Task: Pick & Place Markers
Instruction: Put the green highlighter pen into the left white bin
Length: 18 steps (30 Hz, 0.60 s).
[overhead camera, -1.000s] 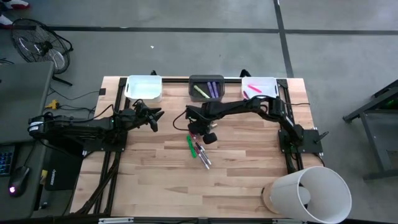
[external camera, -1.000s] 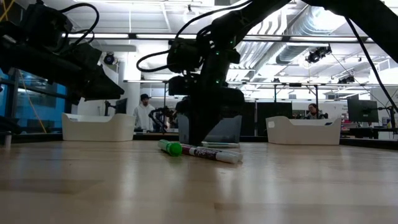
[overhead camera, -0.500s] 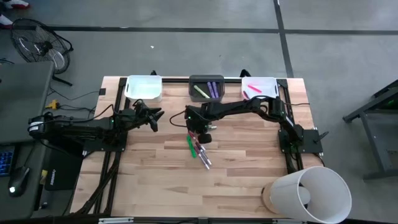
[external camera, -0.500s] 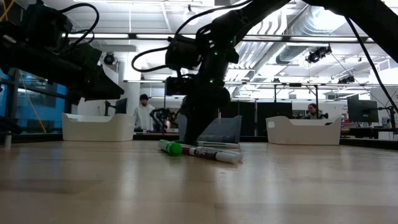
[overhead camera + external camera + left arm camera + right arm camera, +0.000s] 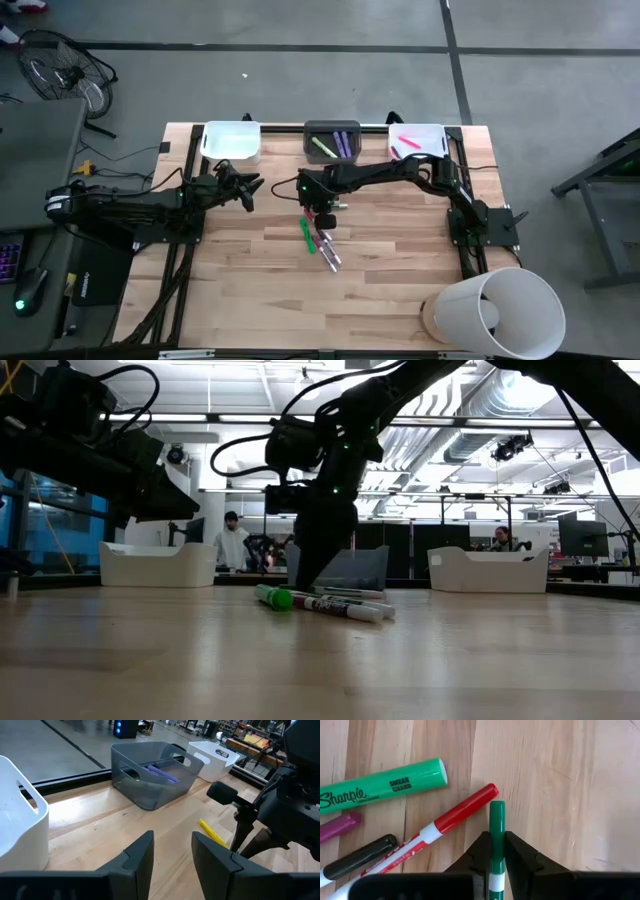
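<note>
Several markers lie loose in a cluster (image 5: 318, 243) on the wooden table. In the right wrist view they are a green Sharpie (image 5: 380, 787), a red-capped white one (image 5: 462, 812), a purple one (image 5: 337, 827) and a black-capped one (image 5: 362, 854). My right gripper (image 5: 322, 214) reaches down to the cluster's far end and is shut on a green marker (image 5: 496, 820). In the low view it stands at table level (image 5: 315, 575). My left gripper (image 5: 250, 188) is open and empty, above the table left of the cluster; its wrist view (image 5: 172, 852) shows the gap. My right gripper pinches the green marker between its two fingers (image 5: 517, 852), just behind its green end (image 5: 496, 827), which sticks out past the fingertips. The fingers come from above and lie across the marker. The marker is level; whether it is clear of the table I cannot tell.
Along the far edge stand a white bin (image 5: 232, 142), a grey bin (image 5: 332, 130) holding yellow-green and purple markers, and a white bin (image 5: 420, 150) holding pink ones. A large white cylinder (image 5: 495, 310) lies at the near right corner. Bare wood lies near the front.
My right gripper has gone a short way toward the table's far edge, along the far end of the marker cluster. The markers on the table have stayed where they were.
</note>
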{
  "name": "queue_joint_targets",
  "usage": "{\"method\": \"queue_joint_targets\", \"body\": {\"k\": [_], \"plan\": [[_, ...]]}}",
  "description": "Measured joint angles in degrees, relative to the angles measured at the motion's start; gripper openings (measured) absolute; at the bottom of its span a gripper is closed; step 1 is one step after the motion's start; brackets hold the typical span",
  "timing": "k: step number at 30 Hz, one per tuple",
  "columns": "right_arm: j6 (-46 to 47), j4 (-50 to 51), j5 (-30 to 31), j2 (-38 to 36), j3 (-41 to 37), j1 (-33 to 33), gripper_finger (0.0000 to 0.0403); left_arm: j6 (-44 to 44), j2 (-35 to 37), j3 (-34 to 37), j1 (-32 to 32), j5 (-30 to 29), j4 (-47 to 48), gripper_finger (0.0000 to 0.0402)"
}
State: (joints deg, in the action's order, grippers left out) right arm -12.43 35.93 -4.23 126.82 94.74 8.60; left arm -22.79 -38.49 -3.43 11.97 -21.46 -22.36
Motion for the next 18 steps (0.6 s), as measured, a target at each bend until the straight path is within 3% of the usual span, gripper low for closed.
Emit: {"method": "queue_joint_targets", "body": {"k": [18], "plan": [[2.27, -1.62, 0.12, -3.59, 0.00, 0.00, 0.0033, 0.01, -0.01, -0.01, -0.01, 0.01, 0.00, 0.0131]]}}
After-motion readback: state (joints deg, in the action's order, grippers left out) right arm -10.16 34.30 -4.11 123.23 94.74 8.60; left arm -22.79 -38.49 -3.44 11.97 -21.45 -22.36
